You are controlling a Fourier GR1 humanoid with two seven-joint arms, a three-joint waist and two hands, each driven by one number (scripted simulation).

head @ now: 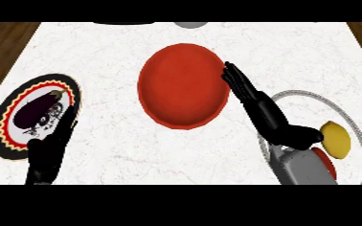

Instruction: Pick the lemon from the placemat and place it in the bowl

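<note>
The lemon (pixel 336 139) sits at about four o'clock in the head view, bright yellow, lying on the round placemat (pixel 311 96) with the pale rim that curves up behind it. Just below it, at seven o'clock of the lemon, a red round thing (pixel 325 159) peeks out from behind the right forearm; too little of it shows to name it.

Now the right hand (pixel 244 88): its fingers are stretched out straight, close together, holding nothing, and the fingertips point to eleven o'clock, right against the red bowl's (pixel 182 86) three o'clock rim. The thumb juts out toward the lemon, just beside it, though whether it touches is hard to judge from this steep angle. So the hand is aimed at the bowl and the fruit lies behind its palm, ungrasped.

To do the pick well, I reckon the hand wants to pull back toward four o'clock, turn the palm over the lemon and come down with fingers on one side and thumb on the other, closing across the short width, not the long ends. A lemon rolls, so a centred close matters, and the red thing close by leaves little room on that side. Then the carry is short: lift clear of the bowl's rim and release over its middle.

The left hand (pixel 46 155) rests at eight o'clock, fingers straight, at the edge of a dark patterned mat (pixel 60 84) where an aubergine (pixel 35 107) lies. The white marbled counter (pixel 106 48) spreads under it all.
</note>
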